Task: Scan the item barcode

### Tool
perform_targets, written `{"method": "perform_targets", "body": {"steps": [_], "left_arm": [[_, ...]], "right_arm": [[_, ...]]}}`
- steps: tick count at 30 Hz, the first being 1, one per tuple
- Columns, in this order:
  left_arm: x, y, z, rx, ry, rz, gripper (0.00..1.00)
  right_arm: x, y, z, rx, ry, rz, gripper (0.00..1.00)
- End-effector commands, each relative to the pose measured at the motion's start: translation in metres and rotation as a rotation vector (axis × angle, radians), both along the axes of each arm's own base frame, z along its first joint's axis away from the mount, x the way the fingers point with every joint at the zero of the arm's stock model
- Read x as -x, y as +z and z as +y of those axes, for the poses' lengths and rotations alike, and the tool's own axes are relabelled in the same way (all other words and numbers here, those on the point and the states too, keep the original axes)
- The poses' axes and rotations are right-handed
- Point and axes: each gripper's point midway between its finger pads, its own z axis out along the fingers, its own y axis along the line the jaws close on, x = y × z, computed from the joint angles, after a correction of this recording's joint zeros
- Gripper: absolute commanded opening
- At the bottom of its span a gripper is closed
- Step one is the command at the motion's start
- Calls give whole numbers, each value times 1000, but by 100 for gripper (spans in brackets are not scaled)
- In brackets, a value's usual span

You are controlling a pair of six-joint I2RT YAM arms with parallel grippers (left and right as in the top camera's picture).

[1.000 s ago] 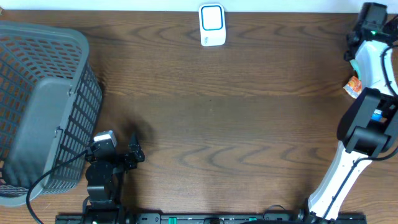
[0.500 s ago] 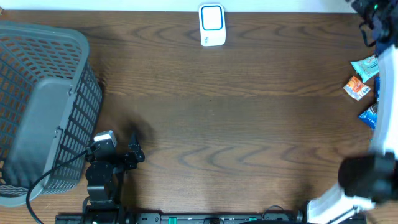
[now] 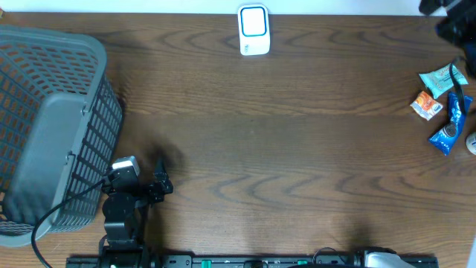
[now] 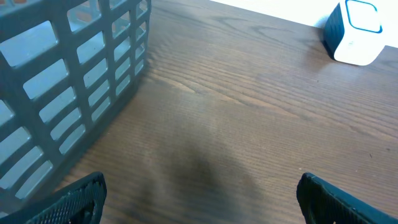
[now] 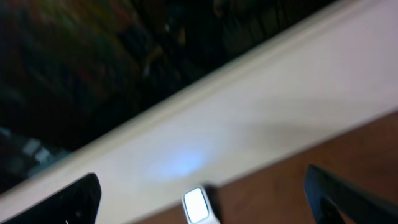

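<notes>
The white barcode scanner (image 3: 253,30) with its blue-edged window stands at the table's far edge; it also shows in the left wrist view as the scanner (image 4: 354,31) and, blurred, in the right wrist view as the scanner (image 5: 200,206). The items lie loose at the right edge: a teal packet (image 3: 444,77), an orange packet (image 3: 427,105) and a blue packet (image 3: 451,123). My left gripper (image 4: 202,202) is open and empty over bare wood near the front left. My right gripper (image 5: 208,199) is open and empty, raised and aimed at the far edge; only a dark part of that arm (image 3: 452,21) shows overhead.
A large grey plastic basket (image 3: 52,126) fills the left side, its wall (image 4: 68,87) close to my left gripper. A small white object (image 3: 471,141) sits at the right border by the packets. A white strip (image 5: 249,118) runs beyond the table's far edge.
My right arm has swung up and away toward the top right corner, uncovering the packets at the right edge. The left arm has not moved.
</notes>
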Motion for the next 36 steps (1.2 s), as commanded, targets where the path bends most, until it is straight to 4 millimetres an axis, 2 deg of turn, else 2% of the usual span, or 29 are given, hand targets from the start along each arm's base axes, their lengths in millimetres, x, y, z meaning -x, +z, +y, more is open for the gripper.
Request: {"method": "perform_targets", "body": {"steps": [1, 3, 8, 11, 15, 19, 22, 26, 32, 36], "left_arm": [[3, -14, 3, -13, 13, 34, 98], [3, -14, 3, -13, 13, 34, 98], [3, -14, 3, -13, 13, 34, 98], [3, -14, 3, -13, 13, 34, 98], [3, -14, 3, -13, 13, 34, 98], [3, -14, 3, -13, 13, 34, 98], [3, -14, 3, -13, 13, 34, 98], [3, -14, 3, -12, 13, 34, 98], [3, -14, 3, -12, 13, 34, 98], [3, -14, 3, -13, 13, 34, 98]], "right_arm": [[26, -4, 4, 12, 13, 34, 99], [39, -13, 4, 13, 8, 78, 99], [77, -33, -26, 85, -157, 182, 99], [102, -36, -38, 104, -230, 195, 99], [133, -32, -44, 113, -276, 120, 99], [155, -25, -43, 183, -269, -30, 99], [168, -32, -42, 210, -269, -106, 99], [175, -57, -34, 209, -225, -117, 99], [159, -92, -23, 237, -146, -43, 99], [152, -105, -18, 256, -107, -14, 99]]}}
